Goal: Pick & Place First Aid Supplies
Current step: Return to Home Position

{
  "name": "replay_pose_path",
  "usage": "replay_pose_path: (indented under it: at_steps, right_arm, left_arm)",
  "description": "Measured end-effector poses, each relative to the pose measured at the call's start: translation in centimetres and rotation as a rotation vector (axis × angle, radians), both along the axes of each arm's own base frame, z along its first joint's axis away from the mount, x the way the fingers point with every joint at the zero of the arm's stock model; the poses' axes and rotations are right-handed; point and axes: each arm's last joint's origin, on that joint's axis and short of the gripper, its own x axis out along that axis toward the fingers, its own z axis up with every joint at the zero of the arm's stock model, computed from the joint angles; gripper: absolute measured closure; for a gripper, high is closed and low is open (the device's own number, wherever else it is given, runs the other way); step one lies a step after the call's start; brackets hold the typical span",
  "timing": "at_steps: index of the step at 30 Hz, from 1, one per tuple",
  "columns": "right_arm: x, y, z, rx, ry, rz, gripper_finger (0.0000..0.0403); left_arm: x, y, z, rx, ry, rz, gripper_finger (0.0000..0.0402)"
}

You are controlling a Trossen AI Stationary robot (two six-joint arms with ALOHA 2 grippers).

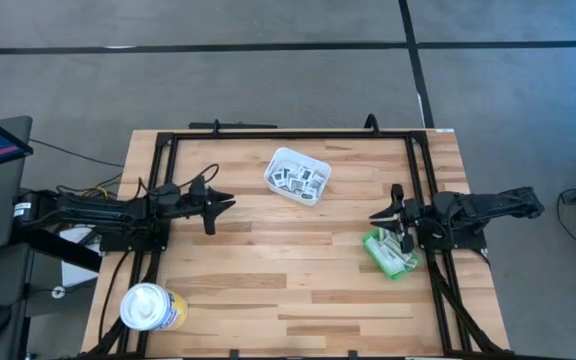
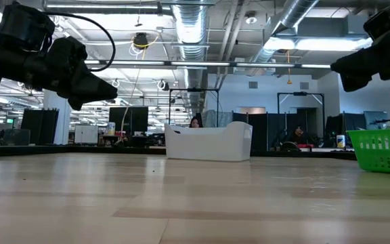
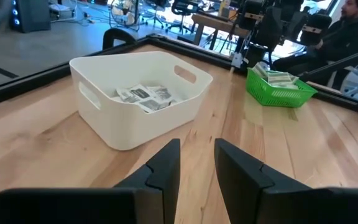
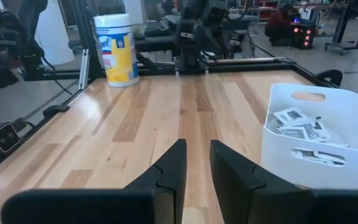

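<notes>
Left gripper (image 3: 196,168) and right gripper (image 4: 196,168) hang at the bench's (image 1: 288,290) sides, barely parted, empty; packets (image 3: 143,96) look light, floppy, so pinch an edge.

White tray (image 3: 135,127) w/ white sq packets (image 3: 143,95), dark grey print. Green mesh bin (image 3: 279,96) has white-n-olive strips (image 3: 277,78), table (image 1: 268,290) is light wood planks. Canister (image 4: 118,50) = yellow w/ white lid, blue logo.

Left gripper (image 1: 225,205) and right gripper (image 1: 377,215) face each other, well apart, both raised. Fingers of each stand narrowly parted, gripping nothing.
</notes>
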Motion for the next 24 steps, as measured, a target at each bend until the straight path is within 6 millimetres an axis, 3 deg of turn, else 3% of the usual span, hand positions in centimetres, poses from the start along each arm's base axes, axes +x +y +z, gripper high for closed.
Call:
replay_pose_path:
  at_steps: [24]
  right_arm:
    - [0.0,-0.03,0.0,0.0,0.0,-0.003,0.0337]
  left_arm:
    - [0.0,0.0,0.14,0.002,-0.015,0.0,0.0302]
